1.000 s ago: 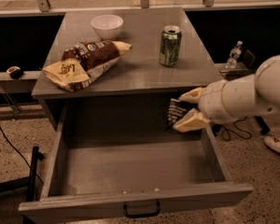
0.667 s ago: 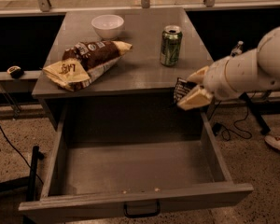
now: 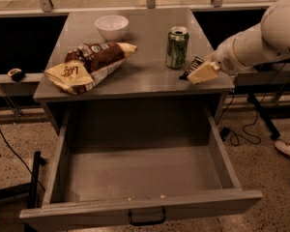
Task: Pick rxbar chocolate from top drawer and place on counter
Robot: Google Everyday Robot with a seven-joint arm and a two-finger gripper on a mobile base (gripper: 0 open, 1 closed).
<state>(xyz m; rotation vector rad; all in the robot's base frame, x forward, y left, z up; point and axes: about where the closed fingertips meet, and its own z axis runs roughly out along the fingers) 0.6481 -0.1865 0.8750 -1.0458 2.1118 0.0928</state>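
Note:
The rxbar chocolate [image 3: 192, 66], a small black wrapper bar, is between my gripper's fingers just above the right front part of the counter [image 3: 145, 76], right of the green can [image 3: 177, 47]. The gripper comes in from the right on a white arm and is opening to let go of the bar. The top drawer [image 3: 140, 209] is pulled fully open below, and its grey inside holds only a few crumbs. Its black pull handle [image 3: 147, 218] shows at the front centre.
A brown-and-yellow chip bag [image 3: 89, 65] lies on the counter's left half. A white bowl [image 3: 111, 26] stands at the back. Cables [image 3: 241, 129] and a shoe [image 3: 287, 147] lie on the floor at right. A black frame stands at lower left.
My gripper has lifted the bar out of the drawer's back right and carried it up and back, to just above the counter beside the can.

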